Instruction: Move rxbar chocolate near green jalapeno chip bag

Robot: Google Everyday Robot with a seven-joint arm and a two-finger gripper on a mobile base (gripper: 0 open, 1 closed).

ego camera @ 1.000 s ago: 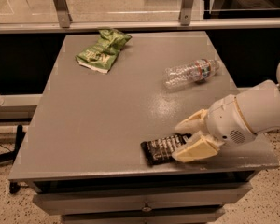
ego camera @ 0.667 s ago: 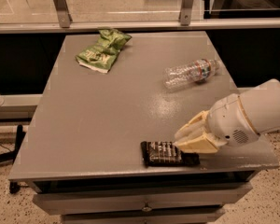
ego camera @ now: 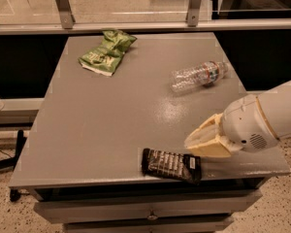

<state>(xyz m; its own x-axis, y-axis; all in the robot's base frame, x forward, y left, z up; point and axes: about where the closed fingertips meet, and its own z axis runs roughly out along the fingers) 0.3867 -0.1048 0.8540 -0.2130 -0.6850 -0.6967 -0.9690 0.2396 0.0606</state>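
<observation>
Just beside the flat black rxbar chocolate (ego camera: 170,165), the cream wedge-shaped hand (ego camera: 188,143) hovers pinched together.

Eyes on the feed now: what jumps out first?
The gripper hangs low at the front right of the table, beside the black rxbar chocolate lying at the front edge. The green jalapeno chip bag sits far off at back left, a clear bottle lying at back right.

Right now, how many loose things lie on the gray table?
3. The green jalapeno chip bag at the far left, a clear bottle at the far right, the rxbar chocolate at the near edge. The claw is just right of the bar. The arm hides part of the right edge.
</observation>
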